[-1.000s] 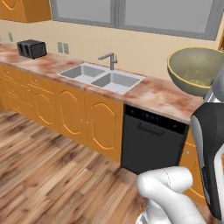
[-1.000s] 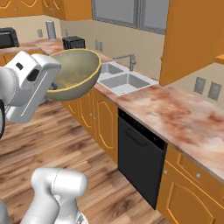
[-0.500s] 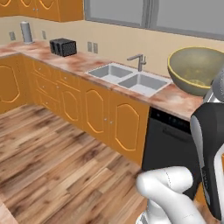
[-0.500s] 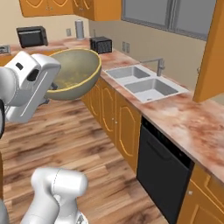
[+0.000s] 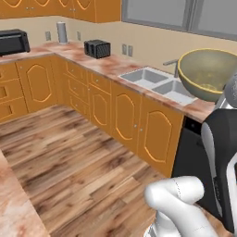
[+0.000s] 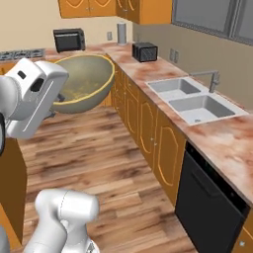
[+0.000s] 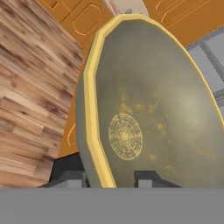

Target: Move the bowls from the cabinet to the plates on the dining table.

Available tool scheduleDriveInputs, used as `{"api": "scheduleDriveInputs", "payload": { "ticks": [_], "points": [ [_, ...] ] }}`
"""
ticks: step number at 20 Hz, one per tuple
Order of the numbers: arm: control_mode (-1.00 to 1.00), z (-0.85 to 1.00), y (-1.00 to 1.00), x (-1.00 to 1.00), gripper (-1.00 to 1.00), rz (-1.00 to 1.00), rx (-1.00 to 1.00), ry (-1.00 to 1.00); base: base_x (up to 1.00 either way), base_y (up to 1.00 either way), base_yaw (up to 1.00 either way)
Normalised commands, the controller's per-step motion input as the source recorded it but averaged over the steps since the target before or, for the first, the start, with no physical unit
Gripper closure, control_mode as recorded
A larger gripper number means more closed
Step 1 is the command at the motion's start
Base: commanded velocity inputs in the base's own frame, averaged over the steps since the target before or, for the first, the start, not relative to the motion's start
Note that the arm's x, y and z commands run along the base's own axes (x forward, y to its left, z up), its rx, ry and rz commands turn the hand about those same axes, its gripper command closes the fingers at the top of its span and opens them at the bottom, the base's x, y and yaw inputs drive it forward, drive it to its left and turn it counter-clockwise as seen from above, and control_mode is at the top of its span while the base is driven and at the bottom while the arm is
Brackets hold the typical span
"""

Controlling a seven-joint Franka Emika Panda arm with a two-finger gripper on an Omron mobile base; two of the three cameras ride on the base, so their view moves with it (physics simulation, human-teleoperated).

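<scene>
End effector [image 7: 109, 177] grips bowl [image 7: 148, 113] above wood floor [image 5: 69, 162].

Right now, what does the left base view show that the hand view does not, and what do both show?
Left base view alone: the toaster and the black microwave. Hand view alone: the ringed pattern at the bowl's bottom and the jaws closed on its yellow rim. Both share the bowl, the window, orange cabinet doors and the wood floor.
</scene>
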Motion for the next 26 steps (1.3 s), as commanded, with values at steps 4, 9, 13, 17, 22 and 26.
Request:
{"api": "scheduleDriveInputs", "payload": {
  "ticks": [4,9,13,17,22,26],
  "points": [
    [1.00,0.00,0.00,0.00,1.00,0.00,0.00,0.00,0.50,0.22,0.23],
    [1.00,0.00,0.00,0.00,1.00,0.00,0.00,0.00,0.66,0.12,0.22],
    [1.00,0.00,0.00,0.00,1.00,0.00,0.00,0.00,0.71,0.08,0.22],
    [1.00,0.00,0.00,0.00,1.00,0.00,0.00,0.00,0.73,0.01,0.24],
    [1.00,0.00,0.00,0.00,1.00,0.00,0.00,0.00,0.53,-0.02,0.33],
    [1.00,0.00,0.00,0.00,1.00,0.00,0.00,0.00,0.33,-0.14,0.42]
  ]
}}
